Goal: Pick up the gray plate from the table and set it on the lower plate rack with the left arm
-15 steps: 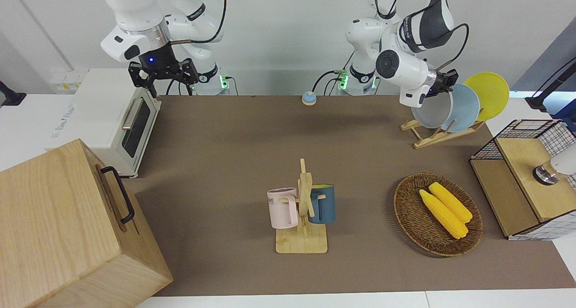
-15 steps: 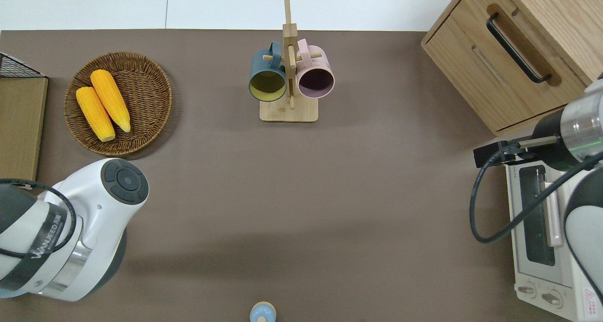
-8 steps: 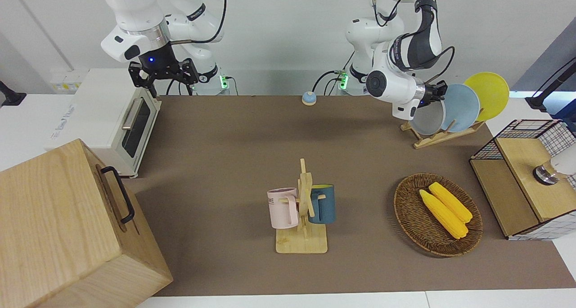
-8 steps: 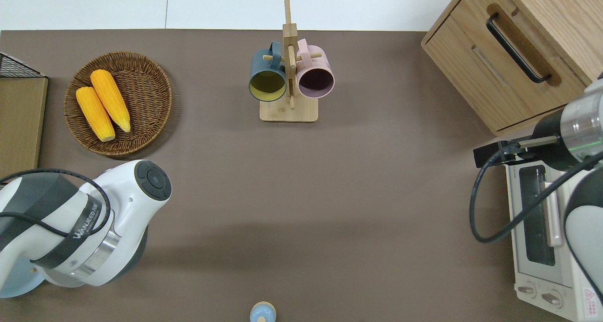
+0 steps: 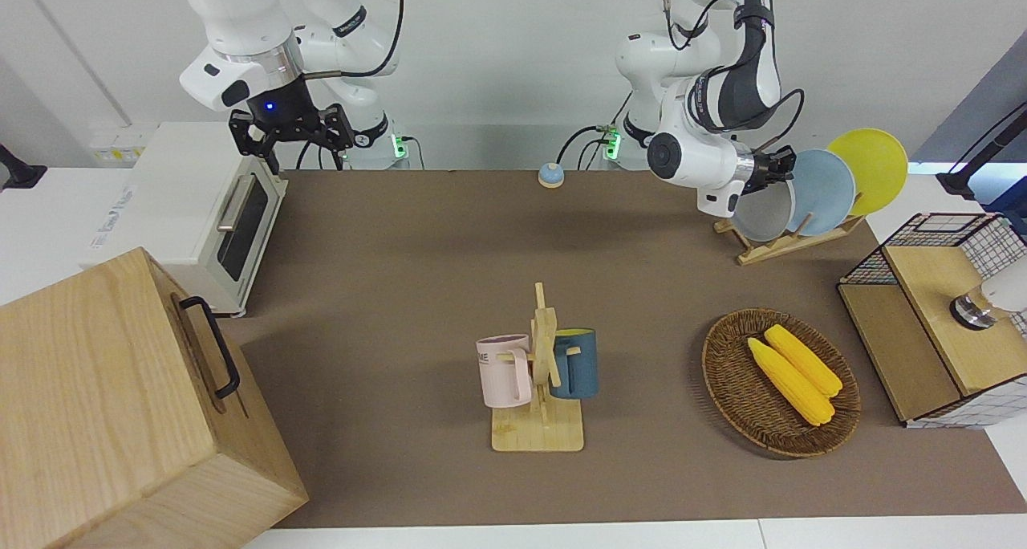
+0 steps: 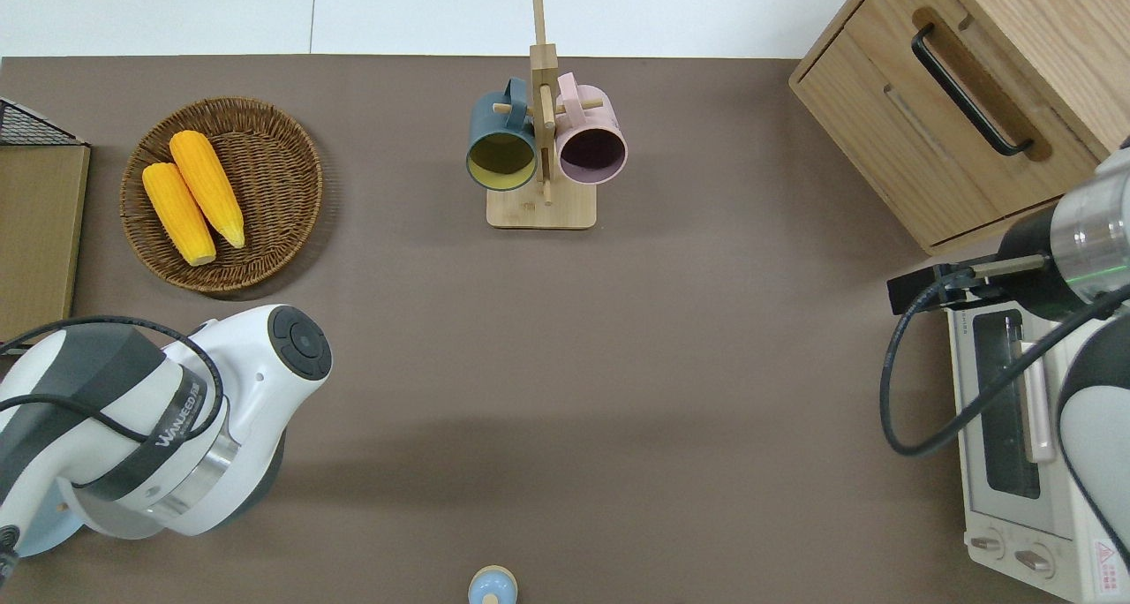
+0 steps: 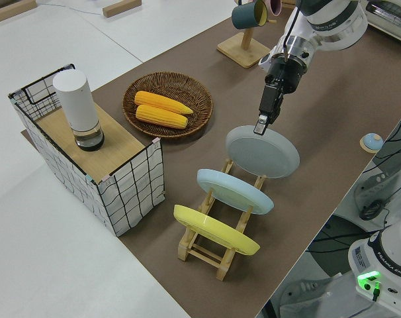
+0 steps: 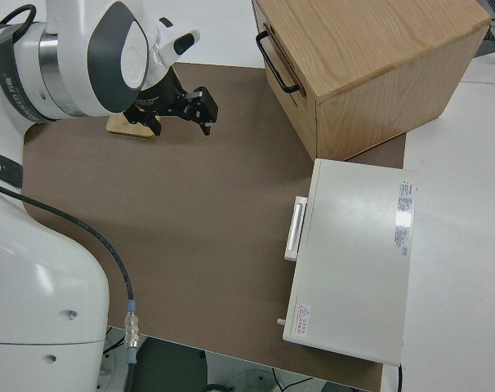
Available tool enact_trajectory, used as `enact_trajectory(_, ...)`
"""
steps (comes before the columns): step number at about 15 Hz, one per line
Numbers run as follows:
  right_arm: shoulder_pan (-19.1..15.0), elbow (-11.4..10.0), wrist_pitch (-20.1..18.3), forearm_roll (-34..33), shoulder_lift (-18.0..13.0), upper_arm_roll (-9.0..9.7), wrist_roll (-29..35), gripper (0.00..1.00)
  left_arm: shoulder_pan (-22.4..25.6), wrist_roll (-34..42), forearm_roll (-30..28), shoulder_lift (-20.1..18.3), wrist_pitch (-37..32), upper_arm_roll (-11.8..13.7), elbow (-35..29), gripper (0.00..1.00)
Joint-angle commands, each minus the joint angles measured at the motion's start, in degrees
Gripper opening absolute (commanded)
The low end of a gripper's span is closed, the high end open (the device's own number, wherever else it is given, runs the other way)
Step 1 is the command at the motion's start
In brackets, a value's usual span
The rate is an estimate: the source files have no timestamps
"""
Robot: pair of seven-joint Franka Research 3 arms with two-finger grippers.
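The gray plate [image 7: 267, 156] leans tilted in the end slot of the lower plate rack [image 7: 210, 253], the slot nearest the table's middle. My left gripper [image 7: 260, 127] is shut on the gray plate's upper rim. In the front view the gray plate [image 5: 761, 216] stands beside a light-blue plate [image 5: 826, 192] and a yellow plate [image 5: 870, 168] on the same rack [image 5: 774, 248], with the left gripper [image 5: 777, 166] at its top edge. The left arm hides the gray plate in the overhead view. The right arm is parked, its gripper [image 8: 205, 110] open.
On the table [image 5: 401, 252] are a wicker basket [image 5: 722, 372] of corn, a wooden mug stand [image 5: 541, 372] with two mugs, a wire crate [image 5: 947, 308], a small blue bell [image 5: 550, 175], a white toaster oven [image 5: 200, 204] and a wooden cabinet [image 5: 120, 404].
My left arm has swung lower and toward the table's middle, bringing the gray plate down into the rack's end slot. The right arm has not moved.
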Motion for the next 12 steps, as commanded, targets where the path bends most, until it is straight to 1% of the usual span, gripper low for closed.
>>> enact_trajectory(1, -1.2, 0.5, -0.9, -0.1, -0.1, 1.08, 0.7, 0.983, -0.7, -2.4, 0.5, 0.8, 0.3, 0.3, -1.3, 0.0)
enact_trajectory(8, -1.2, 0.5, -0.9, -0.1, -0.1, 1.08, 0.7, 0.983, -0.2, -2.3, 1.7, 0.8, 0.4, 0.4, -1.4, 0.0)
enact_trajectory(12, -1.2, 0.5, -0.8, -0.1, -0.1, 1.08, 0.7, 0.983, -0.1, -2.3, 1.8, 1.4, 0.7, 0.6, -1.5, 0.0)
